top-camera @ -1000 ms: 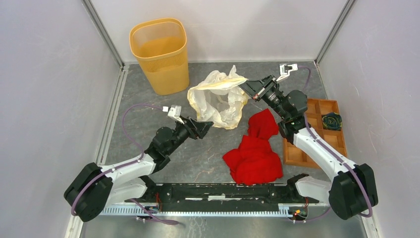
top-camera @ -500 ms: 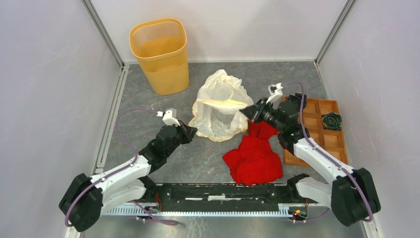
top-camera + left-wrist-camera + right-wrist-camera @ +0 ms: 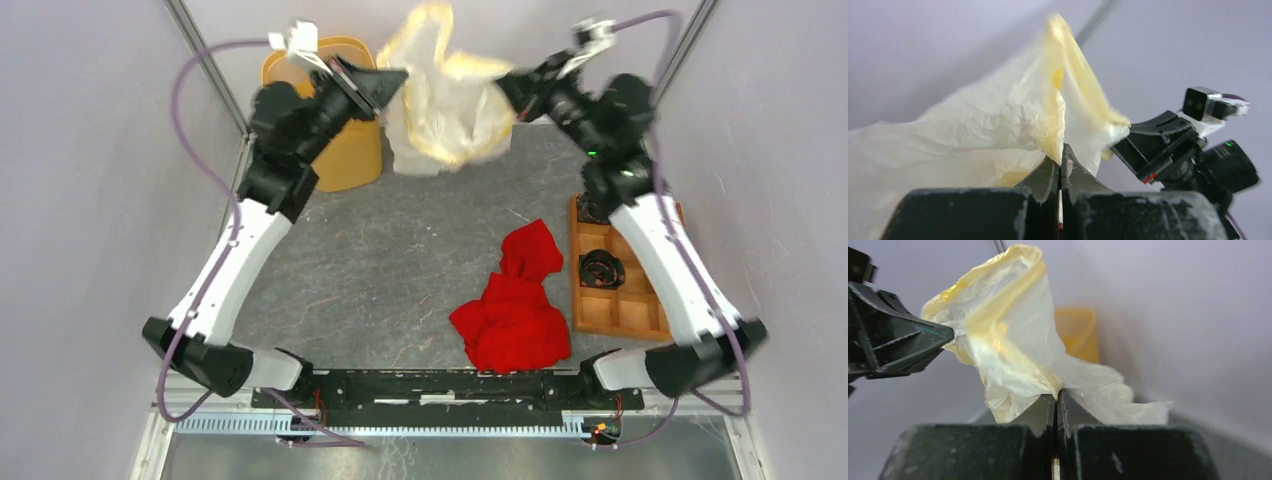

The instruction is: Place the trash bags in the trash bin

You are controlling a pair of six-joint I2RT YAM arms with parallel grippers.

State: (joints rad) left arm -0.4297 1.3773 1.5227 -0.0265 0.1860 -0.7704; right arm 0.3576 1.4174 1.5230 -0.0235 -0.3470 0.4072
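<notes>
The cream-white translucent trash bag [image 3: 445, 100] hangs in the air at the back of the cell, stretched between both grippers. My left gripper [image 3: 400, 75] is shut on its left edge, and in the left wrist view the film [image 3: 998, 120] is pinched between the left gripper's [image 3: 1062, 150] jaws. My right gripper [image 3: 503, 82] is shut on the right edge; its wrist view shows the bag [image 3: 1013, 330] clamped in the right gripper [image 3: 1056, 392]. The yellow-orange trash bin [image 3: 350, 160] stands just left of the bag, mostly covered by my left arm. It also appears behind the bag as the trash bin [image 3: 1079, 332].
A red cloth heap [image 3: 515, 300] lies on the grey table near the front centre. A brown wooden compartment tray [image 3: 620, 310] sits at the right, with dark round objects [image 3: 602, 268] in two cells. Grey walls close in on the back and sides.
The left gripper shut on the bag's edge. Both arms then lifted the bag off the table and carried it up and back, next to the bin.
</notes>
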